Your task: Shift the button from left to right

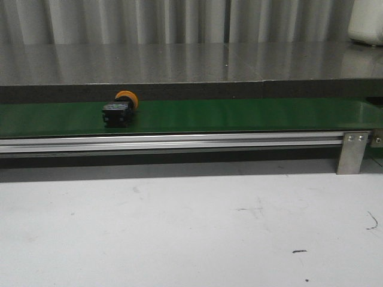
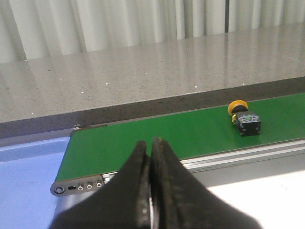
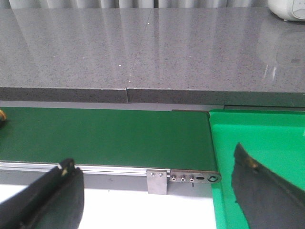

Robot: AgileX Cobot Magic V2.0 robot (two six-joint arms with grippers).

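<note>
The button (image 1: 119, 109) lies on its side on the green belt (image 1: 239, 115), left of the middle in the front view, orange-yellow head to the far side, black body to the near side. It also shows in the left wrist view (image 2: 245, 119), far off on the belt (image 2: 157, 136). My left gripper (image 2: 151, 145) is shut and empty, in front of the belt's left end. My right gripper (image 3: 152, 164) is wide open and empty, in front of the belt's right end (image 3: 119, 136). A sliver of the button's orange head shows at the edge of the right wrist view (image 3: 2, 114).
A grey stone counter (image 1: 179, 60) runs behind the belt. An aluminium rail (image 1: 179, 142) with a bracket (image 1: 352, 150) edges the belt's near side. A blue tray (image 2: 24, 171) sits at the belt's left end, a green tray (image 3: 267, 143) at its right end. A white vessel (image 1: 366, 21) stands back right.
</note>
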